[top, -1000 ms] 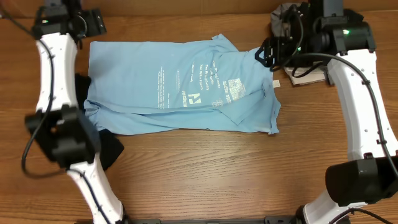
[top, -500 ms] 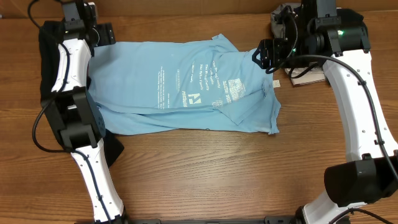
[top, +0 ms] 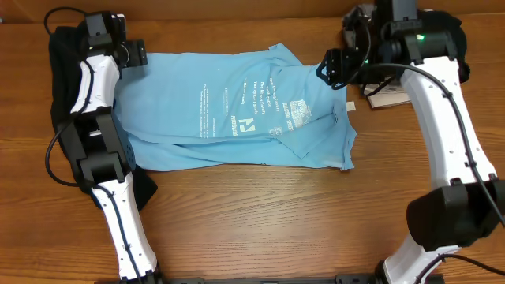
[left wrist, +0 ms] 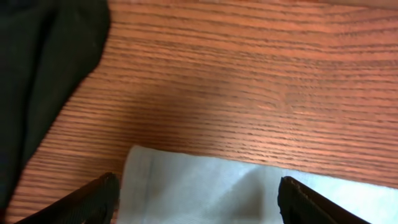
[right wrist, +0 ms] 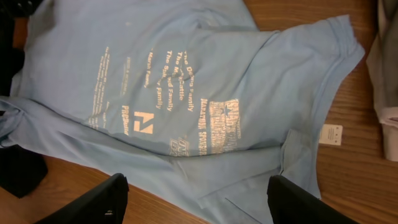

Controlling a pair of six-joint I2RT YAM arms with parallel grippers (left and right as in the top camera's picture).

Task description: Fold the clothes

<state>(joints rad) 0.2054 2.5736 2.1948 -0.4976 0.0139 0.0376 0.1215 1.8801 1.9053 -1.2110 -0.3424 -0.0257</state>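
Observation:
The light blue T-shirt with white lettering lies spread flat across the middle of the table, partly folded at its right end. My left gripper hovers at the shirt's far left corner. In the left wrist view the jaws stand open over that pale corner, with nothing between them. My right gripper hangs above the shirt's right end, over the sleeve. It is open and looks down on the printed cloth from well above.
A black garment lies at the far left and shows beside the shirt corner. More black cloth sits near the left arm's base. A grey garment and a card lie far right. A small white tag rests by the shirt.
My left arm has come down over the shirt's far left corner. My right gripper has drifted slightly left over the shirt.

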